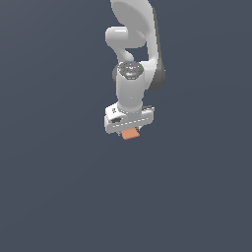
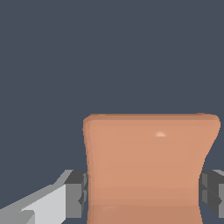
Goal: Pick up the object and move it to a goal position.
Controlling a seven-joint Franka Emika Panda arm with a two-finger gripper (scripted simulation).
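While the small orange-brown object (image 1: pixel 130 134) sits tucked just under the white end effector (image 1: pixel 129 129) in the exterior view, the wrist view shows it filling the space between the two grey fingers (image 2: pixel 76 192), which press against its opposite sides; the end effector is closed on the object. Whether the object is clear of the dark tabletop (image 1: pixel 54 197) cannot be told, since no shadow or gap is legible beneath it. No goal marker is visible in either view, so where the object must end up cannot be read from here. The step in hand looks like the carry. To do it well, I would keep the grip force steady, since the object's sides appear bowed inward where the fingers meet it, and move the arm smoothly without sudden wrist rotation, so the object does not slip or pivot between the pads. Keeping the end effector pointing straight down should hold the object level on the way.
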